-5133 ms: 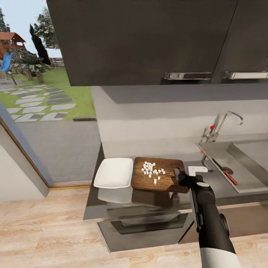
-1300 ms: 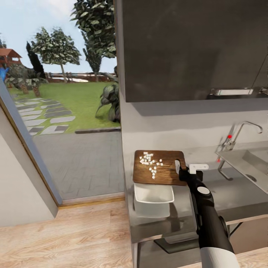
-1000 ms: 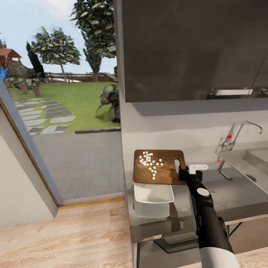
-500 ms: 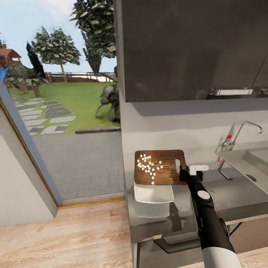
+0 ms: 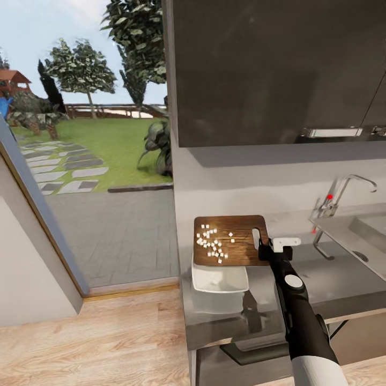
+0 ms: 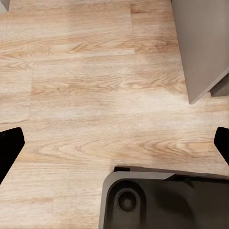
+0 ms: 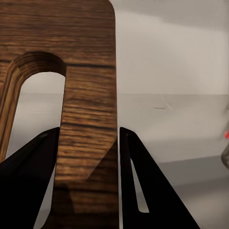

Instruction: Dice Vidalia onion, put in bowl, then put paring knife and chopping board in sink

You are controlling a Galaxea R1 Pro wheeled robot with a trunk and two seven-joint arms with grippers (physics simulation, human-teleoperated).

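Clamped in the right gripper [image 7: 88, 157], jaws pinching the strip of wood beside the handle slot: the chopping board [image 5: 229, 240], held by its end nearest the sink [image 5: 358, 230] and, by the look of it, lifted clear of the countertop [image 5: 321, 279] with its near edge hanging over the bowl [image 5: 220, 279]. Apparently gripped this way so the board can serve as a chute, sparing piece-by-piece picking. Scattered across the board's far half from the gripper, well away from the fingers: the diced onion [image 5: 212, 244], small pale cubes bunched toward the edge above the bowl, none seen inside the dish yet. Directly below and in front of the board, close to the counter's front lip: the white bowl, placed to catch whatever slides off. Off to the side, beyond the gripper: the sink and its tap [image 5: 343, 195] with the red knob. Hanging low over the wood floor [image 6: 95, 95], fingers spread wide and holding nothing: the left gripper [image 6: 114, 143]. Paring knife not made out.
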